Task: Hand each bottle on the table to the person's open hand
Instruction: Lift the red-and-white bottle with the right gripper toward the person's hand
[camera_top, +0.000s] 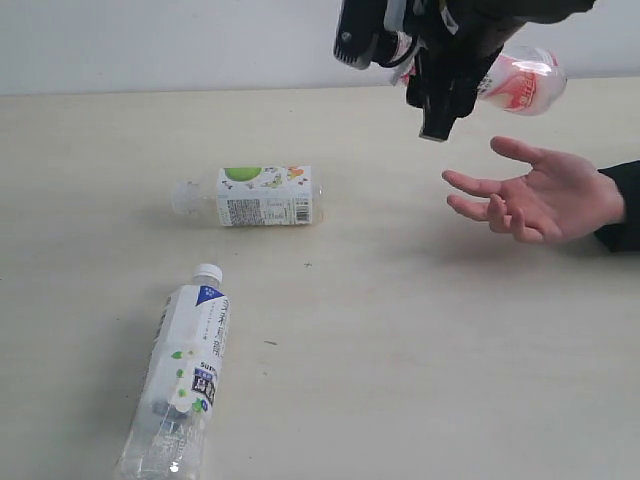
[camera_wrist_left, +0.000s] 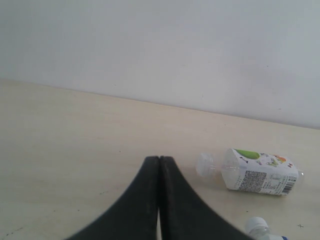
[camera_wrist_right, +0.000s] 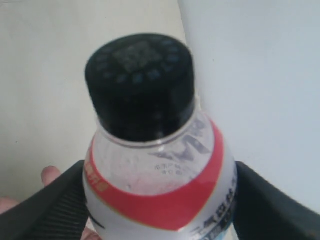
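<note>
My right gripper (camera_top: 448, 95) hangs at the back right, shut on the black-capped bottle (camera_top: 522, 80) with the red-and-white label. The bottle lies sideways in the air just above the person's open hand (camera_top: 540, 195), which is palm up with a black cuff. The right wrist view shows the bottle's labelled body between both fingers (camera_wrist_right: 55, 205), and fingertips of the hand (camera_wrist_right: 50, 175) below. Two white-capped bottles lie on the table (camera_top: 400, 350): a green-and-white one (camera_top: 262, 195) (camera_wrist_left: 260, 172) and a blue-and-white one (camera_top: 190, 370). My left gripper (camera_wrist_left: 159, 162) is shut and empty. A fourth bottle is out of view.
A pale wall (camera_top: 150, 40) runs behind the table's far edge. In the left wrist view the blue-and-white bottle's cap (camera_wrist_left: 257, 227) shows at the frame's edge.
</note>
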